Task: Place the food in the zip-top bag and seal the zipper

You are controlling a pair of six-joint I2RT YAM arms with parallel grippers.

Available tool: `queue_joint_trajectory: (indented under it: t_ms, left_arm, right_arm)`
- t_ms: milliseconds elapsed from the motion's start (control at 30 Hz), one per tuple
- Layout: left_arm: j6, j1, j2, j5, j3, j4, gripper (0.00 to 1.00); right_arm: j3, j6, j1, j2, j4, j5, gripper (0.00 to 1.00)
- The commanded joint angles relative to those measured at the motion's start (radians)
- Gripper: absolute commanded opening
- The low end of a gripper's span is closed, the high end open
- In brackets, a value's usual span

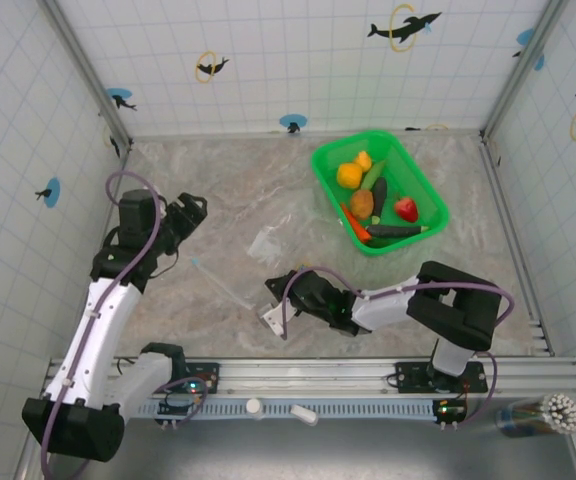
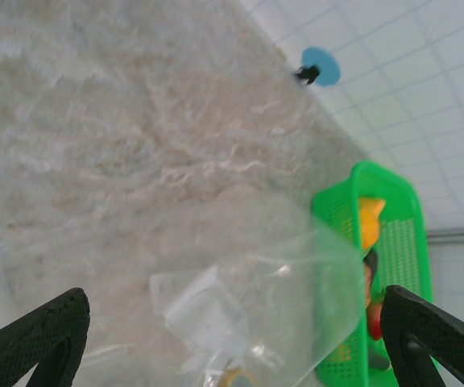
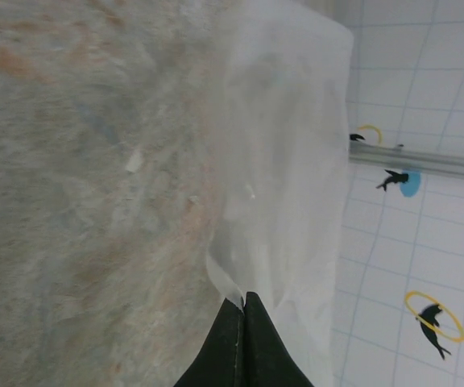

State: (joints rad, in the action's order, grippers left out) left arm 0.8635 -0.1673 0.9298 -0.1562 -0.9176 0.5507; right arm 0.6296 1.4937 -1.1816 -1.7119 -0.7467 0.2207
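The zip-top bag (image 1: 266, 242) lies on the marbled tabletop (image 1: 208, 170), between the two arms and just to the left of the green mesh basket (image 1: 363, 141). From above it is nearly invisible. Only a glinting, creased patch shows, along with the zipper (image 1: 223, 287), a thin pale strip running diagonally toward the near edge.

The right hand (image 1: 280, 310) sits at the near end of that strip. In the right wrist view this hand (image 3: 244, 302) has its fingertips pressed together with no gap, pinching the edge of the bag (image 3: 288, 161). The whitish film spreads away from the tips, across the tabletop and in front of the tiled wall. Whether the mouth is sealed or parted cannot be told.

The left hand (image 1: 196, 215) is over the tabletop to the left of the bag and holds nothing. In the left wrist view its black fingers (image 2: 39, 334) stand wide apart at the lower corners. The clear bag (image 2: 256, 298) lies crumpled ahead between them, and the basket (image 2: 333, 218) is beyond it to the right.

All the food is in the basket. At the back are an orange fruit (image 1: 349, 175) and a smaller yellow-orange fruit (image 1: 365, 160). A brown potato (image 1: 361, 203) sits beside a dark elongated vegetable (image 1: 379, 190), with a red fruit (image 1: 406, 208) to the right. Along the near side lie an orange carrot (image 1: 354, 222) and a green cucumber (image 1: 396, 231).
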Motion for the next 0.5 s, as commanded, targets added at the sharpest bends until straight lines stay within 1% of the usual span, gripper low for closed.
queue_joint_trajectory:
  t_ms: [0,100,133,233,367,467]
  left_arm:
    - [-0.024,0.004,-0.033,-0.061,0.017,0.011,0.93]
    - [-0.023,0.003,-0.064,-0.088,0.013,0.003,0.93]
    - [-0.021,0.003,-0.072,-0.114,0.015,-0.009,0.93]
    - [0.025,0.004,-0.087,-0.163,0.018,-0.026,0.92]
    - [0.066,0.006,-0.097,-0.136,0.016,-0.016,0.88]
    - [0.121,0.019,-0.108,-0.2,0.097,-0.078,0.84]
  right_arm:
    - [0.003,-0.074,0.018,0.029,-0.148,0.036,0.0]
    - [0.038,-0.168,0.042,0.035,-0.113,0.063,0.0]
    - [0.051,-0.202,0.048,0.034,-0.109,0.072,0.0]
    - [0.089,-0.282,0.066,0.028,-0.08,0.084,0.0]
    - [0.099,-0.348,0.094,0.026,-0.112,0.113,0.0]
    - [0.087,-0.397,0.103,0.042,-0.123,0.106,0.0]
